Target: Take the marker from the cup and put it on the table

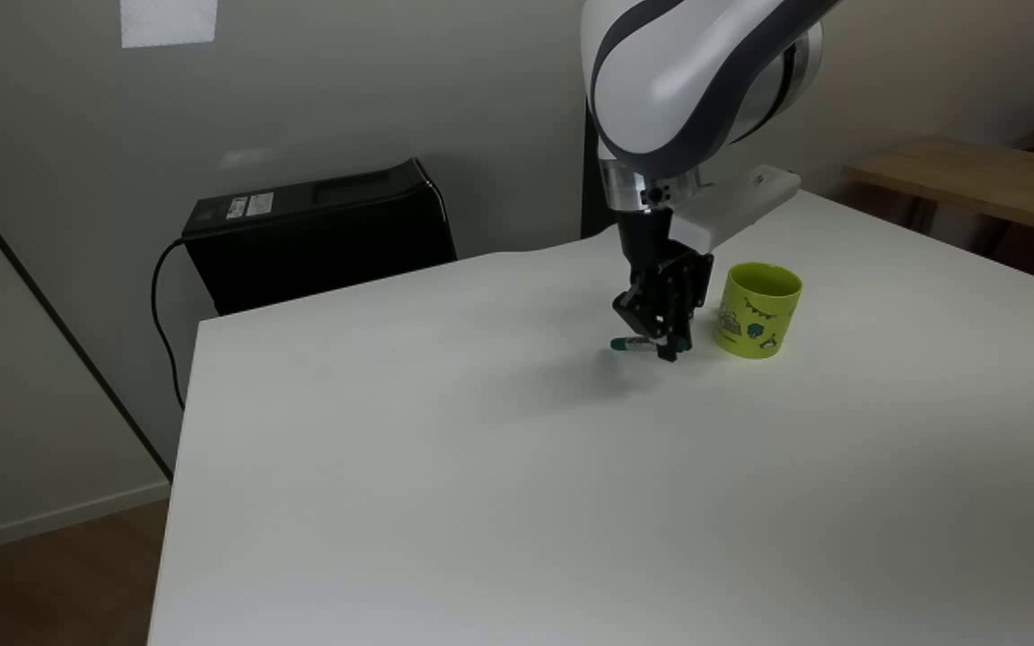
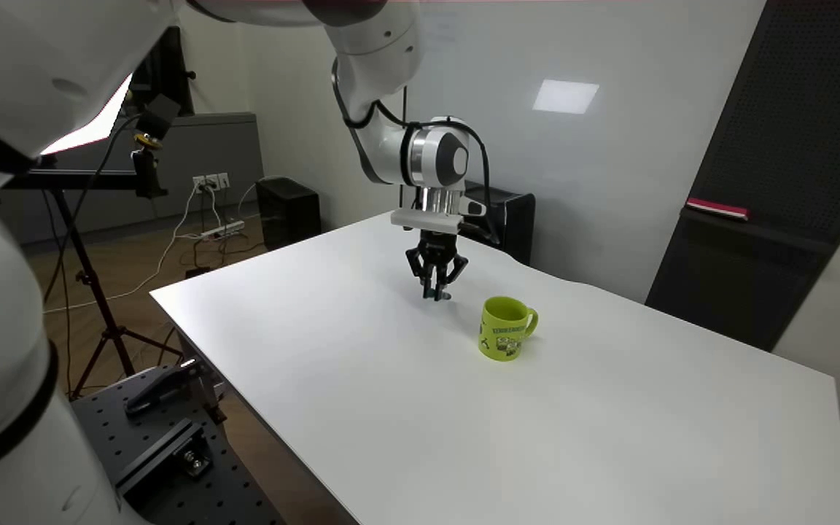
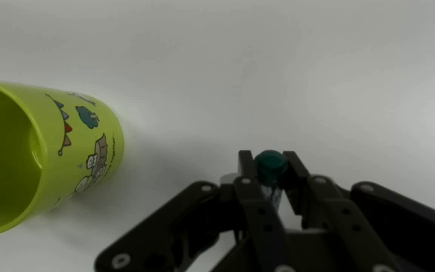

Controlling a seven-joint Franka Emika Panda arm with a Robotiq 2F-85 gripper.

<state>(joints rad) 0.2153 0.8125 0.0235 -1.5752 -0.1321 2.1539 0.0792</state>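
gripper [image 3: 270, 163], wrist view: clamped on the marker [image 3: 271, 177] close to one teal end; the cup [image 3: 81, 147] stands upright, apart from both. in an exterior view, the marker, out of the cup, looks nearly level at the table [image 1: 445, 467], toward the far edge; whether it touches cannot be told. the step in hand appears to be setting down: the marker is best lowered until its full length bears, the grip eased slowly against rolling, and the gripper raised straight up, clear of the nearby cup. in an exterior view, the arm [image 2: 383, 65] arches from beyond the near-left edge, its end upright, gripper pointing down.
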